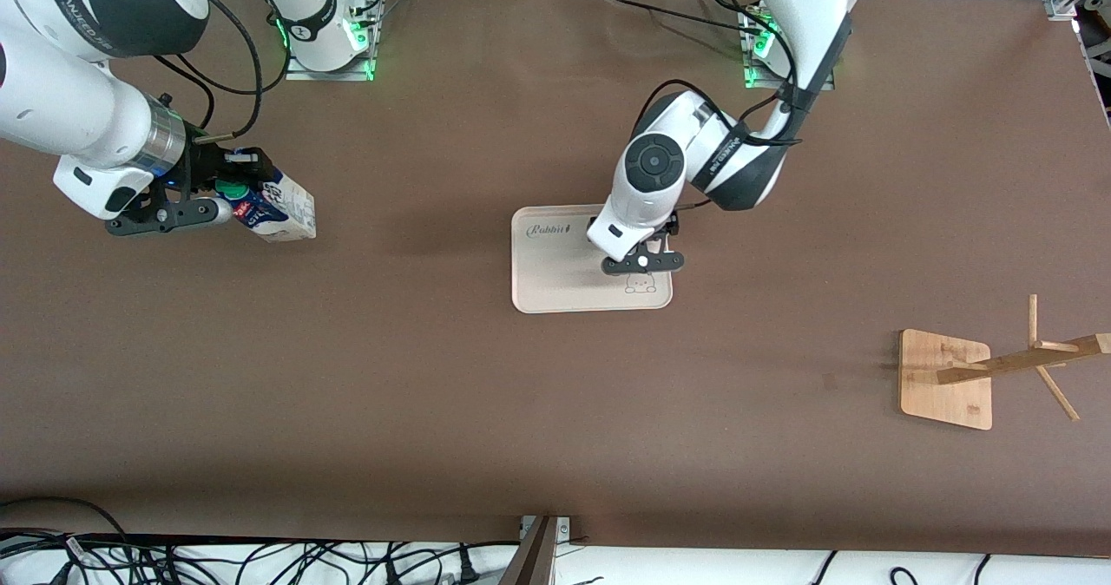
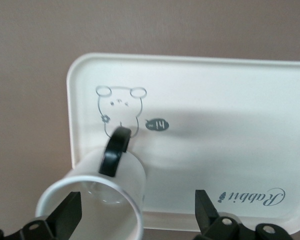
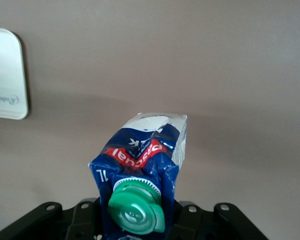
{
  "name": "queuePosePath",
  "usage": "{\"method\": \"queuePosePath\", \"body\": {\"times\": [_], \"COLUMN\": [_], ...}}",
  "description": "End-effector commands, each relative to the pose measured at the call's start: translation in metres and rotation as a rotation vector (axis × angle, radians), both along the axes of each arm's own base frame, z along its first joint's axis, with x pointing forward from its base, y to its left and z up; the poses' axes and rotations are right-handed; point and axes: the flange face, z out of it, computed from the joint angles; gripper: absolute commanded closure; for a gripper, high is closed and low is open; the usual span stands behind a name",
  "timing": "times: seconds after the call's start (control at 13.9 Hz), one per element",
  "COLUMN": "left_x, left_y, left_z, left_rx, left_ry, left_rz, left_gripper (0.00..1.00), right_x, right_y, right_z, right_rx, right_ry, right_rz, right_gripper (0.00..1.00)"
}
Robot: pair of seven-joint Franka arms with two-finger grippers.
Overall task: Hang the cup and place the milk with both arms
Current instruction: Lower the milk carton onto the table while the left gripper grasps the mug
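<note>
The white cup (image 2: 132, 172) with a black loop handle (image 2: 115, 150) stands on the cream tray (image 1: 555, 277), near its printed bear. In the front view it is hidden under the left arm's hand. My left gripper (image 1: 642, 262) is low over the cup and open (image 2: 137, 205). One finger (image 2: 70, 215) shows within the cup's rim and the other (image 2: 205, 212) outside its wall. My right gripper (image 1: 221, 194) is shut on the top of the blue milk carton (image 1: 278, 207), beside its green cap (image 3: 137, 210). It holds the carton (image 3: 140, 150) tilted over the right arm's end of the table.
A wooden cup rack (image 1: 946, 381) with slanted pegs (image 1: 1046, 359) stands near the left arm's end of the table, nearer the front camera than the tray. The tray's corner shows in the right wrist view (image 3: 5, 75). Cables lie along the front edge.
</note>
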Motion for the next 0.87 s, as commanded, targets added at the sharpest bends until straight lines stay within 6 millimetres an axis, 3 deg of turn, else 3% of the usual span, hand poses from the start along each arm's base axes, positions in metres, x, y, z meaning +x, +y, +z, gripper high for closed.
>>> {"method": "queuePosePath", "body": {"times": [0.0, 0.22, 0.29, 0.51, 0.58, 0.65, 0.79], "left_x": [-0.019, -0.029, -0.033, -0.035, -0.035, -0.034, -0.028], "left_y": [-0.001, -0.011, -0.016, -0.015, -0.014, -0.013, -0.015], "left_z": [-0.007, -0.018, -0.022, -0.031, -0.035, -0.035, -0.030], "left_rx": [0.023, 0.082, 0.089, 0.099, 0.102, 0.102, 0.092], "left_ry": [-0.022, -0.060, -0.059, -0.047, -0.042, -0.042, -0.053], "left_rz": [0.029, 0.031, 0.038, 0.039, 0.039, 0.039, 0.042], "left_gripper": [0.00, 0.00, 0.06, 0.49, 0.78, 0.94, 1.00], "right_x": [-0.010, -0.009, -0.007, 0.005, 0.009, 0.013, 0.013], "right_y": [-0.016, -0.022, -0.023, -0.021, -0.020, -0.019, -0.018], "right_z": [-0.022, -0.049, -0.055, -0.084, -0.096, -0.109, -0.136], "right_rx": [-0.006, -0.019, -0.022, -0.024, -0.026, -0.024, -0.025], "right_ry": [0.003, -0.030, -0.038, -0.031, -0.021, -0.018, -0.012], "right_rz": [0.026, 0.044, 0.046, 0.045, 0.038, 0.031, 0.027], "right_gripper": [0.70, 0.70, 0.70, 0.70, 0.70, 0.69, 0.68]}}
